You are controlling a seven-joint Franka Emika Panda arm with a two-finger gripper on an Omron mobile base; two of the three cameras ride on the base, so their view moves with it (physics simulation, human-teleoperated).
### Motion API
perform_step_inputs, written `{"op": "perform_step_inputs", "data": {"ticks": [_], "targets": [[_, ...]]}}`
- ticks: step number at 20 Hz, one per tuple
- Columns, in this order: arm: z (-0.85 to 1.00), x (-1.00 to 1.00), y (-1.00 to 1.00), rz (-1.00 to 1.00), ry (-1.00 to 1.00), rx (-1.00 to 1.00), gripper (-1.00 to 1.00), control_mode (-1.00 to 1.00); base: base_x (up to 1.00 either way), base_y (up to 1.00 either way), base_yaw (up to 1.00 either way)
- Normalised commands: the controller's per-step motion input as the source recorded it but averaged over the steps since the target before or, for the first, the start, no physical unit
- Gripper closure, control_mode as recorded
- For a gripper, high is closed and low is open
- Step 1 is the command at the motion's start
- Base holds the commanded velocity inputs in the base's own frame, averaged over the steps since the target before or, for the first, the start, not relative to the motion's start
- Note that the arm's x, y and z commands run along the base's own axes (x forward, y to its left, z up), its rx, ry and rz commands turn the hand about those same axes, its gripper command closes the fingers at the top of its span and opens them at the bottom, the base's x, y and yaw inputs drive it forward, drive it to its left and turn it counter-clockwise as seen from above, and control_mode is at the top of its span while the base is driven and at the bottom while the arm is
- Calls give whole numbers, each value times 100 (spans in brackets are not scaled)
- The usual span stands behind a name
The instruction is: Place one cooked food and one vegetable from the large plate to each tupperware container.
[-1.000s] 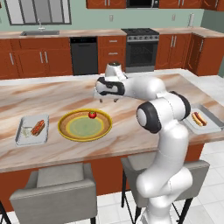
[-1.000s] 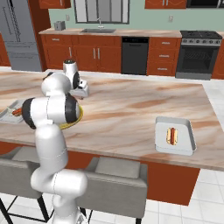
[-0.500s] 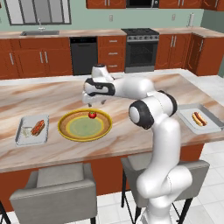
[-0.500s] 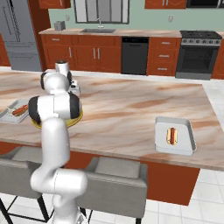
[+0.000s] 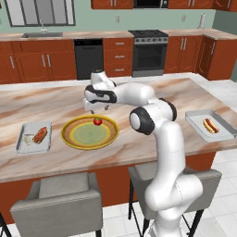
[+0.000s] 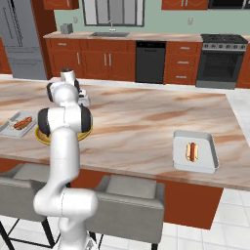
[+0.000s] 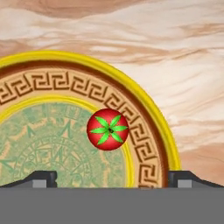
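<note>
If we descend off-centre, the wide-open gripper [image 7: 109, 178] could nudge the round tomato [image 7: 107, 129] rolling off the large plate [image 7: 159, 127].

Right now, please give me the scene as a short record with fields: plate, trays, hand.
large plate: on the counter, holds one tomato on its inner ring
left tray: holds a hot dog and a pale food piece beside it
right tray: holds a hot dog, no vegetable
hand: open, above the plate's far rim, over the tomato, holding nothing
</note>
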Motion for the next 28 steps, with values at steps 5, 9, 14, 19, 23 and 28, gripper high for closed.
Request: {"op": "perform_step_inputs", "data": {"ticks": [5, 9, 14, 19, 23, 28], "targets": [[-47, 0, 0, -1, 2, -3, -100, -100, 0, 0, 0], [-53, 4, 0, -1, 2, -5, -100, -100, 0, 0, 0], [-39, 17, 5, 0, 1, -3, -100, -100, 0, 0, 0], [-11, 26, 4, 0, 0, -1, -100, -100, 0, 0, 0], [-14, 0, 0, 0, 3, 0, -100, -100, 0, 0, 0], [-19, 0, 0, 0, 2, 0, -100, -100, 0, 0, 0]]}}
